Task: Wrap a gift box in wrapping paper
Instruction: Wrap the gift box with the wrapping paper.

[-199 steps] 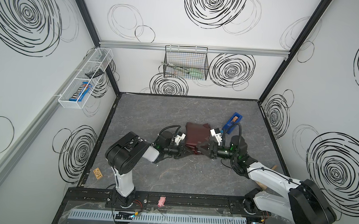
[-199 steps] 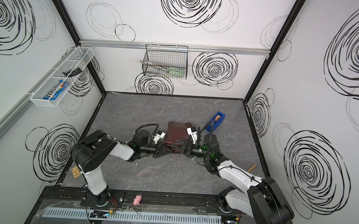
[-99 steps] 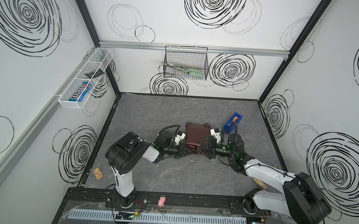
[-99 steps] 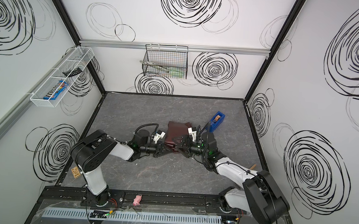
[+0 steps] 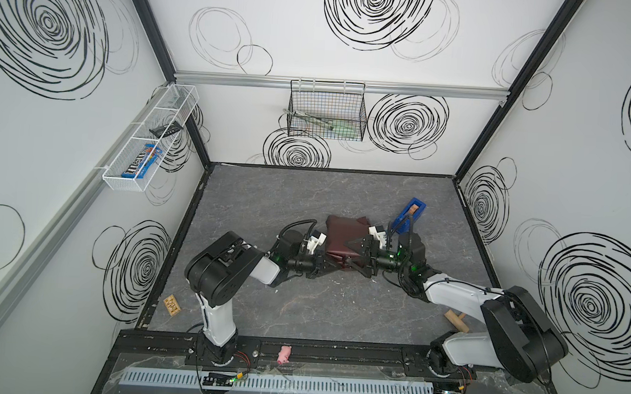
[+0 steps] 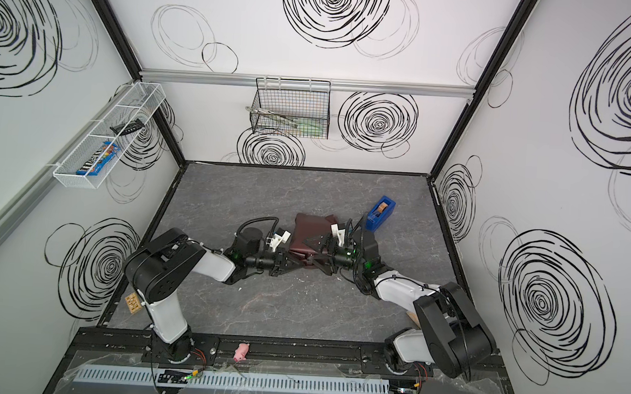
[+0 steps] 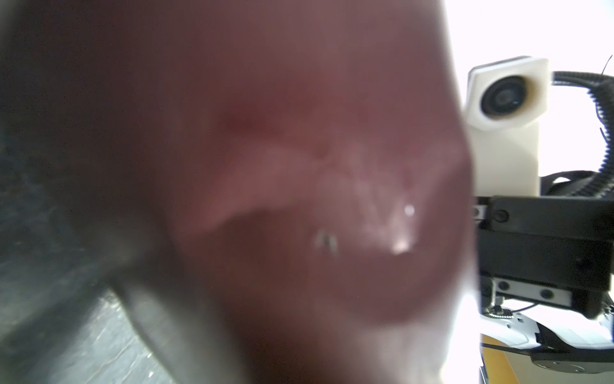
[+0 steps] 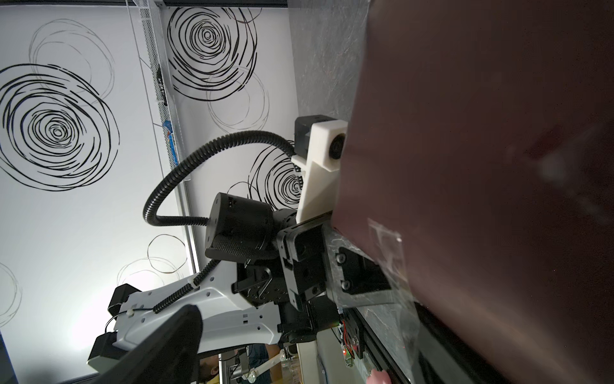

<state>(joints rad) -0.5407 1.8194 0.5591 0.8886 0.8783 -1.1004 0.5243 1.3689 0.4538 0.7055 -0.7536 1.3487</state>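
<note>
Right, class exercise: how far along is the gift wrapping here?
Done: the creased maroon wrapping paper already covers the box on top, with no navy showing, and a clear tape strip sits on it. In hand: the shut left tool and wide-open right tool flank the parcel's ends; whether either pinches paper is unclear. Left, probably: folding and taping the ends, with the bright-blue tape dispenser standing beside.

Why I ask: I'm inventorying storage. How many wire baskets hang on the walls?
2. A white basket hangs on the side wall nearest the left arm; a black basket on the back wall. None looks hidden.
</note>
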